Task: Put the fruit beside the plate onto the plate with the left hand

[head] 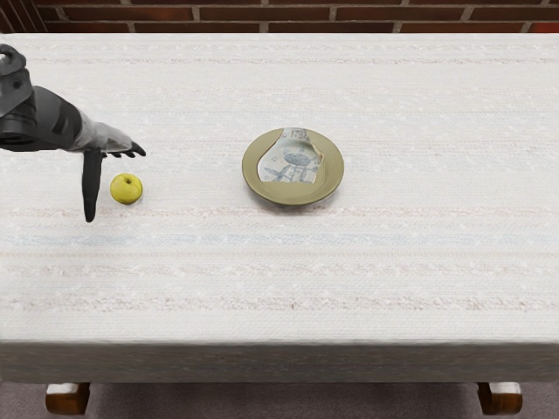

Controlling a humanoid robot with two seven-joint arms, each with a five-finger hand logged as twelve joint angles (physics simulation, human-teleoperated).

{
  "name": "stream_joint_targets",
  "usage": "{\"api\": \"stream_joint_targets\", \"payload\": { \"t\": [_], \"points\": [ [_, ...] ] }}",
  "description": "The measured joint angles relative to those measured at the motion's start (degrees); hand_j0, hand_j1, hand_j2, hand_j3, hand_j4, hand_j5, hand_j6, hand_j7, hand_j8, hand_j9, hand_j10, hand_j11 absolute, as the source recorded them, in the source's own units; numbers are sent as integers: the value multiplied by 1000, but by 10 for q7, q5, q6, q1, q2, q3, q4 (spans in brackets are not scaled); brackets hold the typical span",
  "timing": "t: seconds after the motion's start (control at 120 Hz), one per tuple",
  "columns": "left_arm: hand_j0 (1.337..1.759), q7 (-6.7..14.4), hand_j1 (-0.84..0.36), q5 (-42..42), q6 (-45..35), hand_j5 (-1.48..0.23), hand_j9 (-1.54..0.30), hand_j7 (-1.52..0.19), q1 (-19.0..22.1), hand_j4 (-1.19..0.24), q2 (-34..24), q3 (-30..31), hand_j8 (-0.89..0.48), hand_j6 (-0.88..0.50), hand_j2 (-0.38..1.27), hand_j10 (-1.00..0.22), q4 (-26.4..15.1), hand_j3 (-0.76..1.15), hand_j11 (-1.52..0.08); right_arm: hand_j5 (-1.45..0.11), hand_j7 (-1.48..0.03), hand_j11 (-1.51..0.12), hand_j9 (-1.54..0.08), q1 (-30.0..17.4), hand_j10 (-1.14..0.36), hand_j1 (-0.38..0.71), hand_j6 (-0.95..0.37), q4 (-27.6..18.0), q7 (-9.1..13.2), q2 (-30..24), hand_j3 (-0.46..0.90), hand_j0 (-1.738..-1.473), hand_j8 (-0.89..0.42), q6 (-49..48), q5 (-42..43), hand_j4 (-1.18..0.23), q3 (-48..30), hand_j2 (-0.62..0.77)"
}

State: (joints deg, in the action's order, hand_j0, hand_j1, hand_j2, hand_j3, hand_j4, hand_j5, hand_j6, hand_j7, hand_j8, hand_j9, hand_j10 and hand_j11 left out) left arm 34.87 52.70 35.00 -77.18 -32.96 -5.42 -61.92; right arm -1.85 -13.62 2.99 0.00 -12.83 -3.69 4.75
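Note:
A small yellow-green apple [127,188] lies on the white tablecloth, well to the left of the plate [293,167]. The plate is olive-rimmed with a blue-and-white pattern in its middle, and nothing lies on it. My left hand [105,170] comes in from the left edge and hovers just left of and above the apple. Its fingers are spread: one long dark finger [89,188] points down beside the apple, the others [129,152] reach out behind it. The hand holds nothing and does not touch the apple.
The table [349,279] is wide, with a brick wall along its far edge. The table's front edge runs across the bottom of the view, with wooden feet below it.

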Motion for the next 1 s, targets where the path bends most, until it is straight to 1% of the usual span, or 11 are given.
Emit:
{"api": "stream_joint_targets", "payload": {
  "t": [0.108,0.267,0.317,0.375,0.45,0.567,0.658,0.717,0.833,1.0],
  "points": [
    [1658,1,349,45,-18,0,0,0,5,-3,0,1,-4,-4,0,-3,-26,0,0,-16,-16,-16,-16,0,-12,-334,-12,0,0,0,0,-1658,-12,0,0,-12,0,-3],
    [1658,1,349,94,-68,0,0,0,20,-3,1,1,-4,-4,1,-3,-41,0,0,-16,-16,-16,-16,0,-12,-334,-12,0,0,0,0,-1658,-12,0,0,-12,0,-3],
    [1658,1,349,101,-84,0,0,0,27,-3,17,1,-4,-4,1,-3,-45,0,0,-16,-16,-16,-16,0,-12,-334,-12,0,0,0,0,-1658,-12,0,0,-12,1,-3],
    [1658,1,349,124,-109,-1,0,0,42,-3,31,5,-4,-4,1,-3,-47,0,0,-16,-17,-16,-16,0,-12,-334,-12,0,0,0,0,-1658,-12,0,0,-12,1,-3],
    [1658,1,347,146,-138,-4,-3,-4,46,-6,35,8,-7,-7,1,-5,-49,0,-3,-16,-16,-16,-16,0,-12,-334,-12,0,0,0,0,-1658,-12,0,0,-12,1,-3],
    [1658,1,330,160,-169,-22,-22,-22,53,-20,37,21,-21,-21,4,-20,-50,0,-22,-16,-17,-17,-17,0,-12,-334,-12,0,0,0,0,-1658,-12,0,0,-13,0,-3],
    [1658,1,319,167,-188,-35,-34,-34,59,-30,54,27,-31,-31,7,-29,-50,0,-34,-17,-17,-17,-17,0,-13,-334,-12,0,0,0,0,-1658,-12,0,0,-13,0,-3],
    [1658,1,314,181,-204,-40,-39,-40,73,-34,58,31,-35,-35,7,-33,-51,0,-39,-16,-16,-16,-16,0,-12,-334,-12,0,0,0,0,-1658,-12,0,0,-12,0,-3],
    [1658,1,293,193,-219,-62,-62,-62,74,-51,59,35,-52,-53,11,-51,-51,0,-62,-16,-16,-16,-16,0,-12,-334,-12,0,0,0,0,-1658,-12,0,0,-12,0,-3],
    [1658,1,217,198,-225,-145,-145,-145,77,-115,58,38,-116,-116,24,-115,-50,0,-145,-16,-16,-16,-16,0,-12,-334,-12,0,0,0,0,-1658,-12,0,0,-12,0,-3]
  ]
}}
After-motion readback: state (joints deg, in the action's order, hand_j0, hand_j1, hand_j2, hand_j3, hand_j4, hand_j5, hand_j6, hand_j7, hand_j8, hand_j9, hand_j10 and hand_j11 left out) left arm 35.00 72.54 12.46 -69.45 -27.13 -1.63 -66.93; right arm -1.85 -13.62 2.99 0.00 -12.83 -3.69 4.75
